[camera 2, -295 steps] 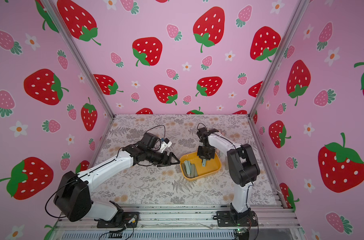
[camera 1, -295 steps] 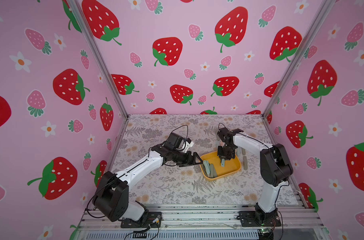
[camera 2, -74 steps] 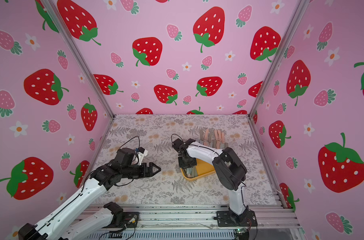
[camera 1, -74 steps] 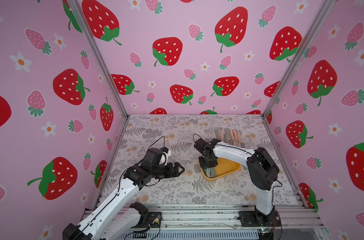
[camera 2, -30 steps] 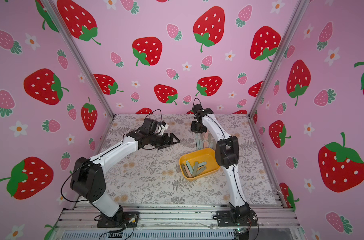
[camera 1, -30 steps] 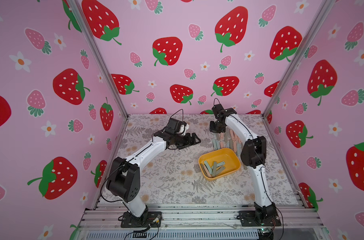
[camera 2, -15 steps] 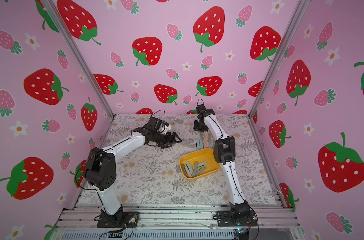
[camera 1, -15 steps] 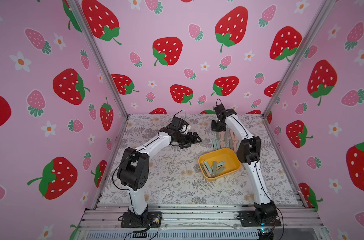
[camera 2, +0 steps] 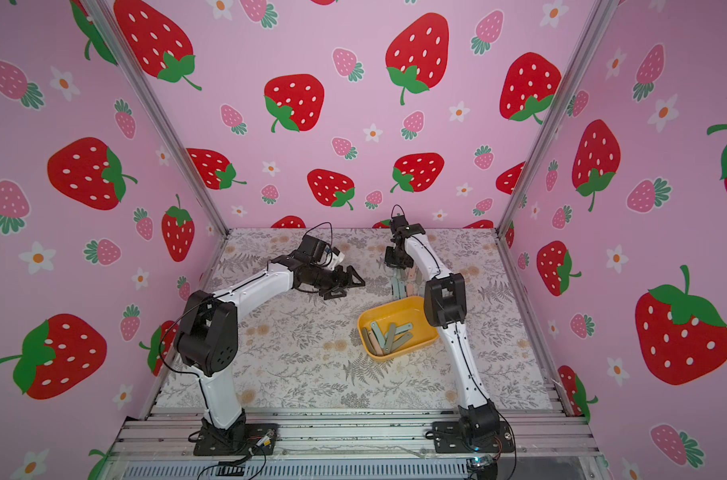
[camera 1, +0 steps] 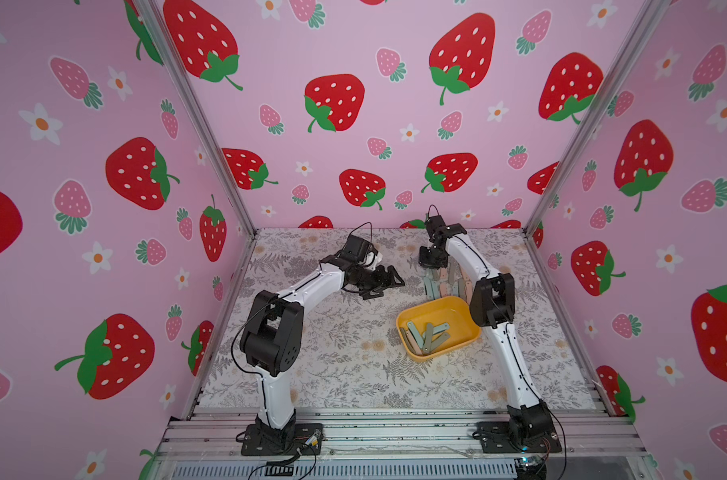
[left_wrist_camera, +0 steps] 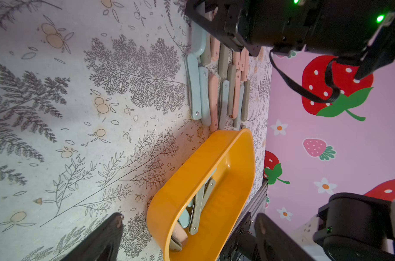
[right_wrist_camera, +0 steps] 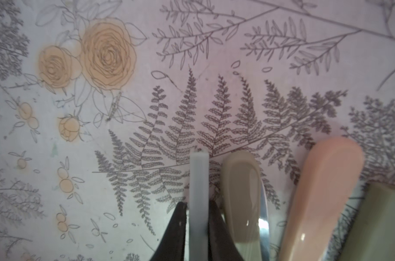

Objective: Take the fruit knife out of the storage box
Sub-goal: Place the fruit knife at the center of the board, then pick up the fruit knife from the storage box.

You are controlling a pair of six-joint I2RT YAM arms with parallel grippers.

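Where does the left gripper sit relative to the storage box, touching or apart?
Apart. Both top views show the left gripper short of the storage box, with patterned mat between them.

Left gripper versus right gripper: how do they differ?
The left gripper stands wide open, empty; the right gripper has its fingers closed on a pale blue fruit knife. The left gripper hovers away from the knives; the right gripper sits at the knife row beyond the storage box. Both are outside it.
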